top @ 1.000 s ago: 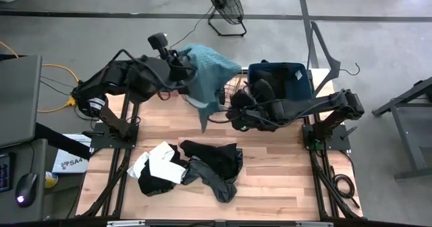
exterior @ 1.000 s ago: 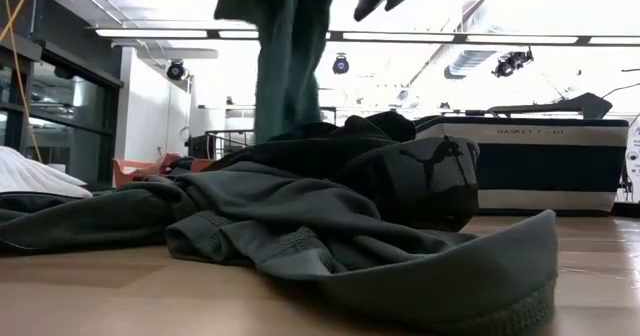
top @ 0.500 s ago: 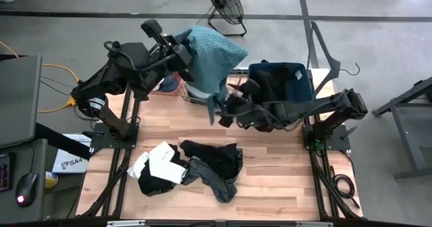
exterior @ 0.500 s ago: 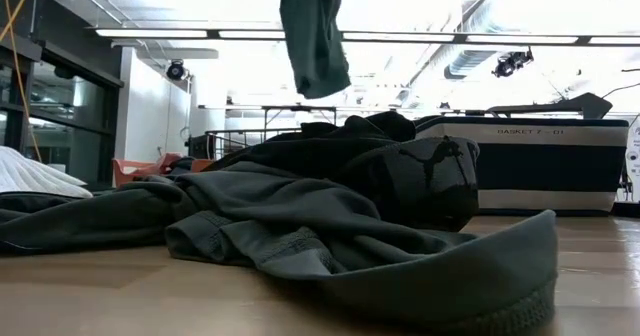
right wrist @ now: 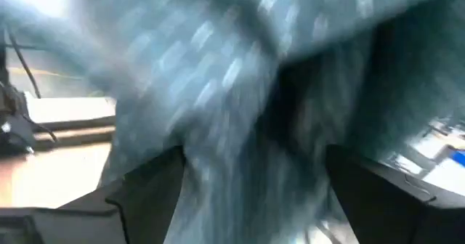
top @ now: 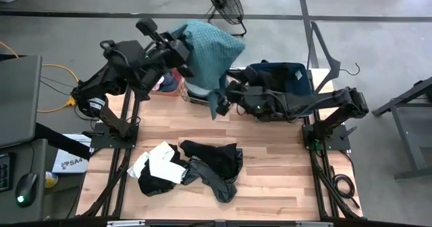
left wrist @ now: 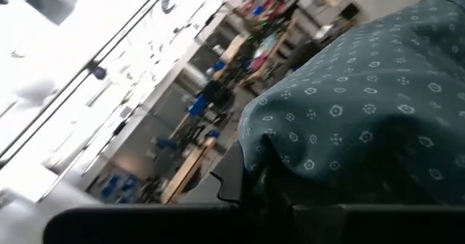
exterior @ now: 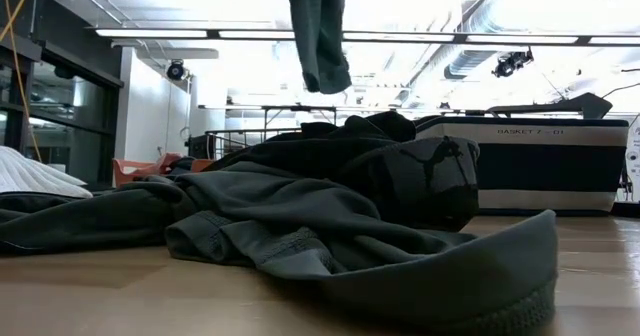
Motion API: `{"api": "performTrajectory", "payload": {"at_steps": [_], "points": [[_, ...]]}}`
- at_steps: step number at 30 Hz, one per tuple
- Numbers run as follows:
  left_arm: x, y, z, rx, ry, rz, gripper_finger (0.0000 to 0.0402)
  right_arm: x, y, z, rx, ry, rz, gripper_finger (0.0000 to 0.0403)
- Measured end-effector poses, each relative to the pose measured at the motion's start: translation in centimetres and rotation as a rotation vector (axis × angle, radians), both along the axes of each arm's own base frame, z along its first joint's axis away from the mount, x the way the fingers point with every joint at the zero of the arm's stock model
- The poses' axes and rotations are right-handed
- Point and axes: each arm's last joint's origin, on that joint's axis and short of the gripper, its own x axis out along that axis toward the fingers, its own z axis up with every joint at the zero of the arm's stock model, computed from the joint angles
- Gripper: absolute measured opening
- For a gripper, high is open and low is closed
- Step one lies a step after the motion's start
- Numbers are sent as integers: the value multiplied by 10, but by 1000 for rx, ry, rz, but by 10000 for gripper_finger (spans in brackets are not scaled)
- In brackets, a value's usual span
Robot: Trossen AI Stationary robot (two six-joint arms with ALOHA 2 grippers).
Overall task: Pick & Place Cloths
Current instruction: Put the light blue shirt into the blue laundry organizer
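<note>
The large teal cloth (top: 209,51) hangs in the air over the table's far edge, near 12 o'clock from the table centre, above the wire basket (top: 196,95). Its bulk sits high at the left gripper (top: 181,57), which is clenched on it; a narrow tail trails toward 6 o'clock, long axis roughly vertical in the low view. The right gripper (top: 233,95) reaches in at that tail; its jaws are open. The dark blue bin (top: 283,78) stands at 2 o'clock. Bare wooden table (top: 283,166) lies open at 4 o'clock; black cloths (top: 212,163) and a white-and-black cloth (top: 158,166) lie near 7 o'clock.
</note>
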Motion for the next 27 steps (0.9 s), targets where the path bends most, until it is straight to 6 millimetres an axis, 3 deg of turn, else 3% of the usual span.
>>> {"api": "performTrajectory", "payload": {"at_steps": [5, 8, 17, 21, 27], "points": [[-2, 1, 7, 20, -19, 32, 12, -17, 18, 5, -47, 46, -144, 326], [-3, 0, 9, 26, -33, 25, 12, -27, 18, 10, -66, 79, -175, 326], [-3, 0, 14, 36, -92, -22, 12, -32, -21, 9, 161, 65, 89, 326], [-3, 0, 14, 39, -85, -26, 12, -32, -39, 7, 191, 73, 103, 326], [-3, 0, 13, 39, -81, -22, 12, -31, -56, 8, 259, 68, 283, 326]]}}
